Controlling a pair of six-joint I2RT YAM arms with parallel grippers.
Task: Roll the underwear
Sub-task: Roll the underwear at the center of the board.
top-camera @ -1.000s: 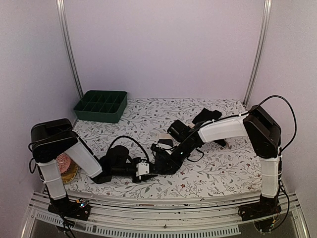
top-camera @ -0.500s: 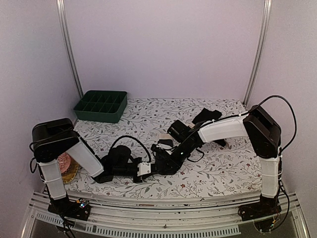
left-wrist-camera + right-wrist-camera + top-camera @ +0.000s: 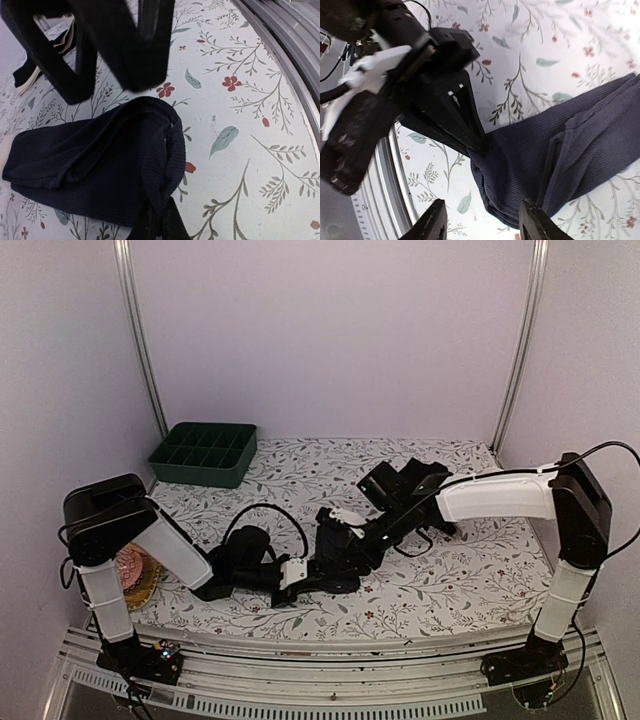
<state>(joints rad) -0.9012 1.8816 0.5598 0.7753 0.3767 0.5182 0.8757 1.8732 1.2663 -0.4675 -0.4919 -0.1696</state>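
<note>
Close to the near edge of the flower-printed bench (image 3: 260, 100), the left pincer (image 3: 157, 222) is seen shut narrow on one end of the black underwear (image 3: 95, 165), and a fold of the ribbed fabric is pinched between its tips. The garment is laid flat on the cloth, loosely folded over itself, near the middle of the bench's front half. Just beyond it, the right pincer (image 3: 107, 87) is held above the fabric with its fingers (image 3: 434, 222) spread apart; nothing is gripped between them, and they are not seen touching the garment. From the right wrist view, the left pincer's tip is met at the garment's corner. Behind the right fingers, a piece of cream-beige fabric (image 3: 67, 39) is glimpsed, partly hidden. Farther back, on the right half, more dark fabric (image 3: 412, 473) is seen behind the right arm. At the far left corner, a dark green compartment tray (image 3: 205, 453) is set.
</note>
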